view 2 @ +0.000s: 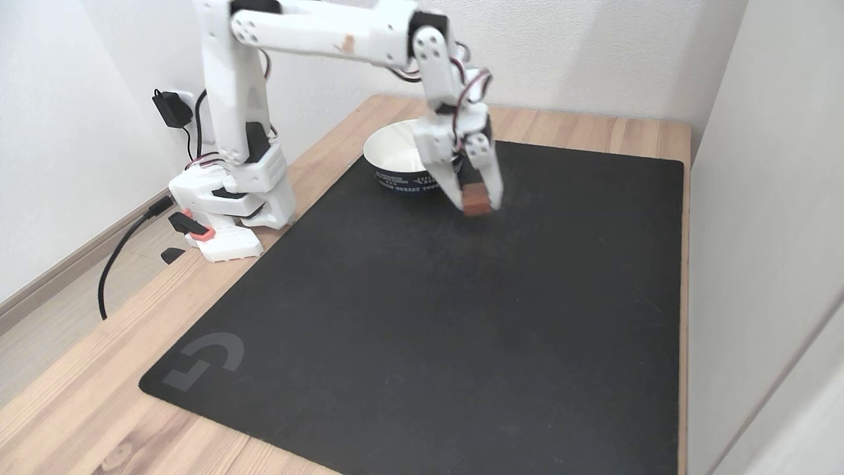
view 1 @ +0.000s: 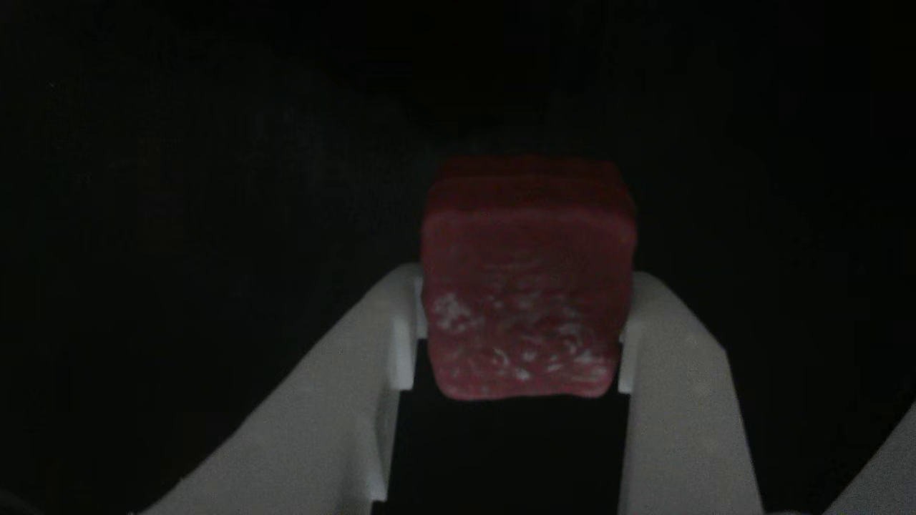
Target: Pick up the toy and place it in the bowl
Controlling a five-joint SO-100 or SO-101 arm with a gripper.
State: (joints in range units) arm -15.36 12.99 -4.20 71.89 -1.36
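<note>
Dark red speckled blocky toy (view 2: 476, 198) clenched in white two-finger gripper (view 2: 477, 200), just above black mat (view 2: 422, 303). Lift higher before swinging left over the white, dark-banded bowl (view 2: 395, 158); release over its centre

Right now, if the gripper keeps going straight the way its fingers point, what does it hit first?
The gripper, shut on the toy, points steeply down. The first thing below looks like the black mat, just right of the bowl in the fixed view. How far the toy is from the mat is unclear.

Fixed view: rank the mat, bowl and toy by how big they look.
1. Mat, by far the largest.
2. Bowl, partly hidden behind the gripper.
3. Toy, smallest, held between the fingers.
The toy sits nearer the camera than the bowl, yet looks much smaller.
</note>
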